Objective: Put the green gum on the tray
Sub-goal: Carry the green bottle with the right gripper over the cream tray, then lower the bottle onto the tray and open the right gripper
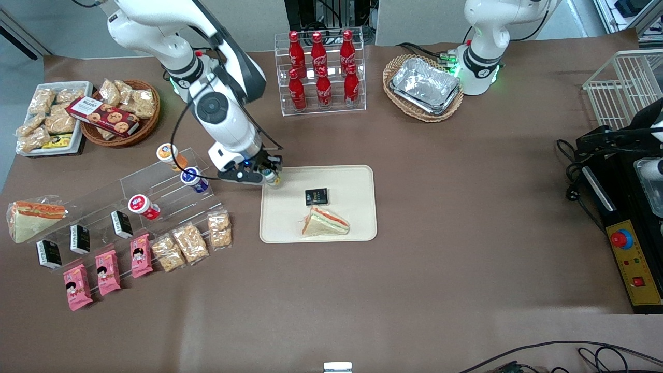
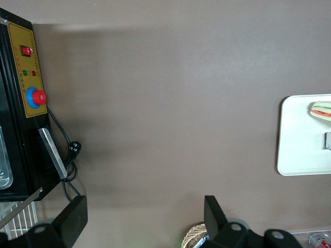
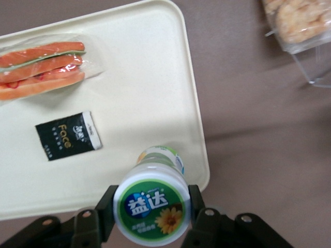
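Green gum held over the tray corner, ready to set down.
The gripper pinched the green gum between its fingers above the tray corner nearest the acrylic rack; lowering upright before release, short of the black packet and sandwich, would suit. The bottle's base was hidden.

This is a robotics lab set up as a mock snack shop. A brown-covered table carries a rack of cola bottles at twelve o'clock, a tiered snack shelf at nine and a control box with a red stop button at three. A white robot arm holds its gripper over the tray at the tray's ten o'clock corner, clamped on the green gum.
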Controlling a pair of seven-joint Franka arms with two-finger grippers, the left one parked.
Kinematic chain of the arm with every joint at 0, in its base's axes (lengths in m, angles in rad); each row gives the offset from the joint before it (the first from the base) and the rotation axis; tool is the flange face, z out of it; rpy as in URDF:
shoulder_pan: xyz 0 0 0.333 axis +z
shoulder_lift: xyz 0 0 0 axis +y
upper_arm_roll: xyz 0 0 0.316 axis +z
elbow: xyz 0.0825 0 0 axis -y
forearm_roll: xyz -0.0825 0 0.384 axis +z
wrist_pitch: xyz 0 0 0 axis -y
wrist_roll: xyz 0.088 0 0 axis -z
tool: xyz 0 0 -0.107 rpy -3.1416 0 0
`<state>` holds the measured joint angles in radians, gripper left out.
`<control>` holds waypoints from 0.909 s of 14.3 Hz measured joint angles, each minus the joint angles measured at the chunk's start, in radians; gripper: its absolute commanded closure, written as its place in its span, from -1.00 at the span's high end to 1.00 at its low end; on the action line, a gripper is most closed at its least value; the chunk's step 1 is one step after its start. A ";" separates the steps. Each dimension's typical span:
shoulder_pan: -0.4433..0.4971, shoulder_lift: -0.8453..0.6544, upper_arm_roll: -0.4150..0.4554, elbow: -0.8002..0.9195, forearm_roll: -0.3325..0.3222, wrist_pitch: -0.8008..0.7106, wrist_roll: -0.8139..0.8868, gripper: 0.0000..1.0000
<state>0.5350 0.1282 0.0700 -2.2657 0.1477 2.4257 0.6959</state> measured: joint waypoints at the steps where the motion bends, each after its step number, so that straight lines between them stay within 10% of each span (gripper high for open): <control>1: 0.004 0.030 0.000 0.000 0.000 0.034 0.004 -0.25; 5: 0.005 0.115 -0.002 0.000 0.000 0.126 0.007 -0.17; 8: 0.005 0.139 -0.003 0.000 0.000 0.150 0.008 0.92; 13: 0.004 0.135 -0.011 0.014 0.000 0.152 0.009 0.97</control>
<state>0.5389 0.2634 0.0587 -2.2513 0.1476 2.5776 0.7048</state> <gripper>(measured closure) 0.013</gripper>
